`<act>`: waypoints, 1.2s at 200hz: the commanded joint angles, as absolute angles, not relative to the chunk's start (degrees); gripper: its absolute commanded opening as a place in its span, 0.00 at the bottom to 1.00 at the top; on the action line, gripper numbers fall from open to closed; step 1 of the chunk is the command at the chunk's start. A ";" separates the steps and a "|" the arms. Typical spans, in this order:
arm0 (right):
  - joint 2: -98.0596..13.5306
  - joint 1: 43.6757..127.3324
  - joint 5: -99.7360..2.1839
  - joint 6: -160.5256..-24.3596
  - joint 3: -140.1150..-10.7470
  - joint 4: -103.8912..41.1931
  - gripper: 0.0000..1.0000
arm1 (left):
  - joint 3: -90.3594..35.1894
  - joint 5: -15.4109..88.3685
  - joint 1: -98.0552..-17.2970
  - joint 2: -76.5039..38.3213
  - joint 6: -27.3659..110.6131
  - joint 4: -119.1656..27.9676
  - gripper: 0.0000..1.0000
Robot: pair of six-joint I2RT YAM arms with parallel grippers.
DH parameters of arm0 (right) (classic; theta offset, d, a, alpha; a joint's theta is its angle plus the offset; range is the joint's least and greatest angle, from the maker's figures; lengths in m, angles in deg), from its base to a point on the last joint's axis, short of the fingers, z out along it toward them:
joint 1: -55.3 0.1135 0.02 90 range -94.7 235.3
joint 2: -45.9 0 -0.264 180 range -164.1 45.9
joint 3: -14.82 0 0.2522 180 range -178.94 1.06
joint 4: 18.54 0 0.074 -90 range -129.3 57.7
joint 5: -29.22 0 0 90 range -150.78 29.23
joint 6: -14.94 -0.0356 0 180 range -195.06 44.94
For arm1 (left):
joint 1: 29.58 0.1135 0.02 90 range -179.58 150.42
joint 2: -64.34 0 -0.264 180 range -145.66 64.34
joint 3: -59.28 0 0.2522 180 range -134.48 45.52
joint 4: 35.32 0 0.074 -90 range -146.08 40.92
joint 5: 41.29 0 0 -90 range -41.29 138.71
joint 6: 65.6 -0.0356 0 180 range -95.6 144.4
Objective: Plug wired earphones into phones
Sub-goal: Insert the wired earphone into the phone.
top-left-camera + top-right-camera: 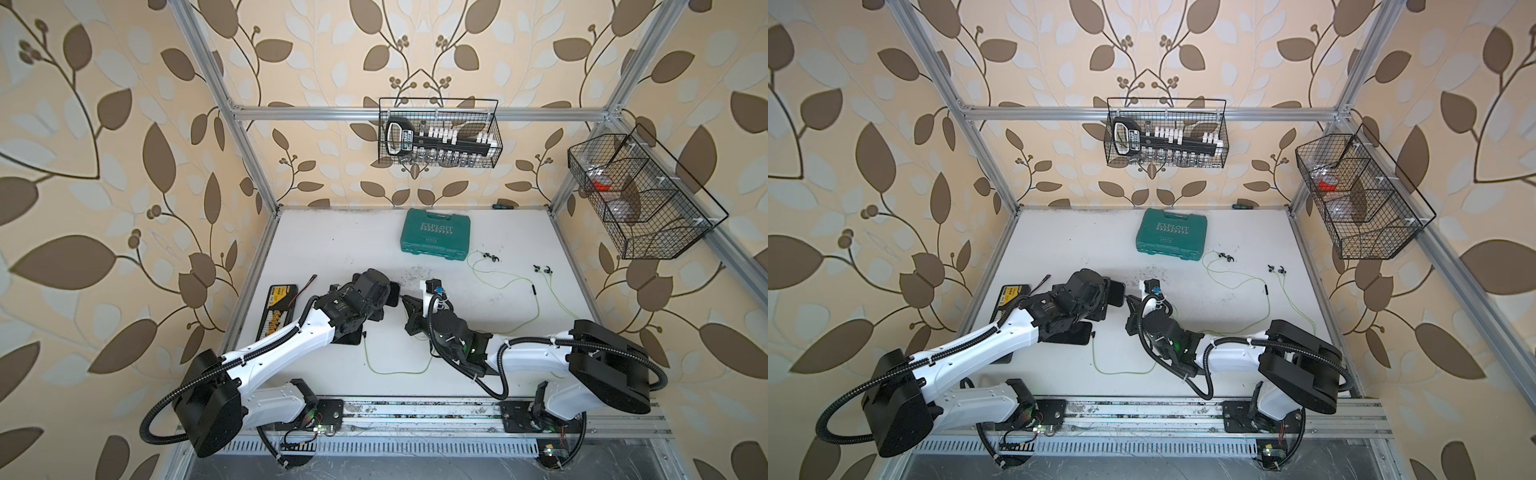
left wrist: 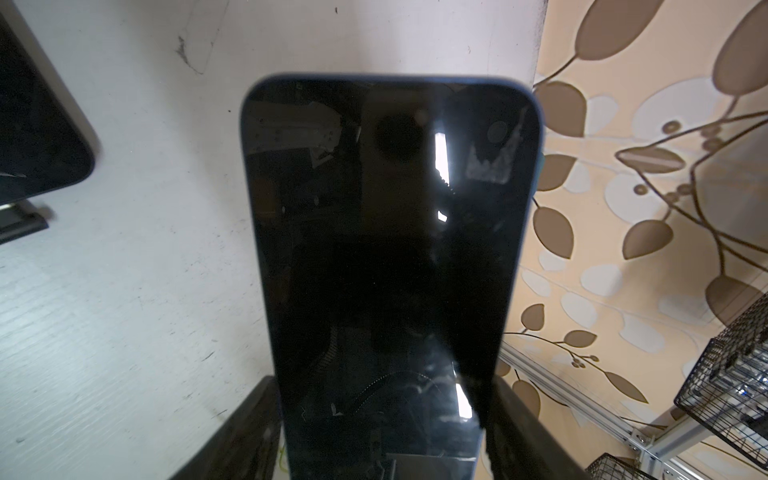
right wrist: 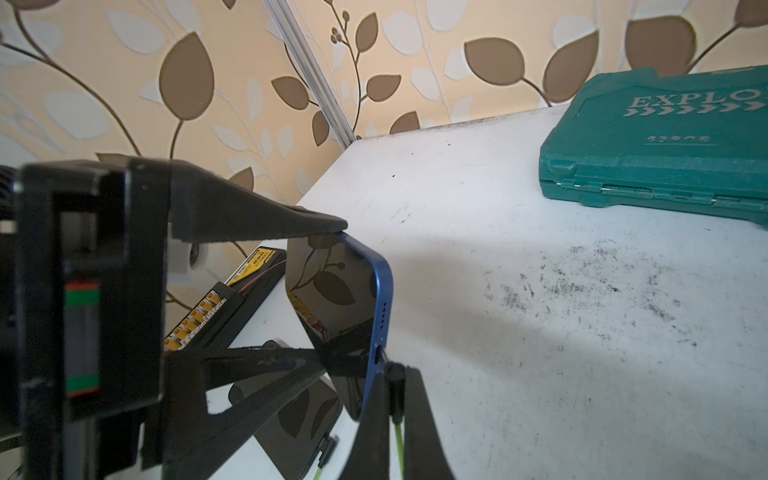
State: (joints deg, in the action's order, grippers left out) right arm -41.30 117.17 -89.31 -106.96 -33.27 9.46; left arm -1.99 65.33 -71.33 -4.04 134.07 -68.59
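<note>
My left gripper [image 2: 382, 415] is shut on a blue-edged black phone [image 2: 386, 232], held off the table with a finger on each long side. In the right wrist view my right gripper [image 3: 392, 386] is shut on a small black plug [image 3: 395, 371] of the yellow-green earphones [image 3: 399, 440]. The plug's tip sits at the port in the held phone's blue end [image 3: 380, 299]; how deep it sits I cannot tell. A second phone [image 3: 291, 424] lies flat on the table with another plug [image 3: 328, 449] in it. In both top views the two grippers [image 1: 390, 295] [image 1: 405, 301] meet mid-table.
A teal toolbox [image 1: 436, 237] lies at the back. A black-and-yellow bit case [image 1: 276, 311] lies by the left wall. Earbuds [image 1: 486, 257] [image 1: 542, 270] and thin cables trail over the right half. Wire baskets [image 1: 440, 133] [image 1: 640, 195] hang on the frame.
</note>
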 commanded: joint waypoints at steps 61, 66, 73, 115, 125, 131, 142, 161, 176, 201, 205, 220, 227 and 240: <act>-41.64 117.26 -88.37 -108.14 -34.72 9.04 0.00 | -4.67 67.75 -72.82 -4.60 134.35 -66.59 0.37; -41.49 117.22 -88.62 -108.13 -34.63 9.08 0.00 | -4.59 68.06 -72.82 -4.41 134.35 -66.63 0.37; -41.41 117.25 -88.72 -108.03 -34.54 9.08 0.00 | -4.62 68.16 -72.82 -4.26 134.35 -66.56 0.37; -42.67 117.26 -87.67 -110.31 -36.24 8.18 0.00 | -4.14 66.04 -72.82 -4.26 135.53 -64.49 0.37; -42.73 117.22 -87.63 -111.00 -37.04 7.33 0.00 | -4.06 66.25 -72.91 -3.98 135.75 -64.55 0.37; -42.77 117.26 -87.46 -111.32 -37.55 6.85 0.00 | -3.99 66.49 -72.91 -3.80 135.76 -64.52 0.37; -42.65 117.21 -86.78 -112.15 -37.94 6.67 0.00 | -3.81 66.75 -72.91 -3.35 136.05 -64.76 0.37; -42.98 117.21 -85.40 -113.93 -38.70 6.30 0.00 | -3.37 66.94 -72.91 -2.49 136.54 -64.18 0.37; -43.46 117.20 -84.56 -114.51 -38.78 6.56 0.00 | -3.44 66.93 -72.91 -1.96 136.56 -64.15 0.37; -43.35 117.20 -82.74 -112.96 -36.80 9.90 0.00 | -3.53 66.74 -72.92 -1.02 136.55 -64.81 0.37; -43.37 117.23 -82.20 -112.45 -36.62 10.39 0.00 | -3.50 66.56 -72.94 -0.83 136.63 -64.90 0.37; -42.87 117.18 -80.67 -110.87 -35.84 11.30 0.00 | -3.27 65.90 -72.91 -0.44 136.68 -64.89 0.37; -42.57 117.25 -80.38 -110.44 -35.36 11.76 0.00 | -3.19 65.69 -72.91 -0.22 136.65 -64.93 0.37; -41.82 117.23 -80.30 -109.51 -34.76 11.88 0.00 | -3.26 65.56 -72.91 0.25 136.40 -65.23 0.37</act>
State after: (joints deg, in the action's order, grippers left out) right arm -42.35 116.62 -86.16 -111.64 -36.02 8.71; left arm -1.96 68.76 -71.60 -2.62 135.86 -69.48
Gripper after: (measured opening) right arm 0.050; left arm 0.704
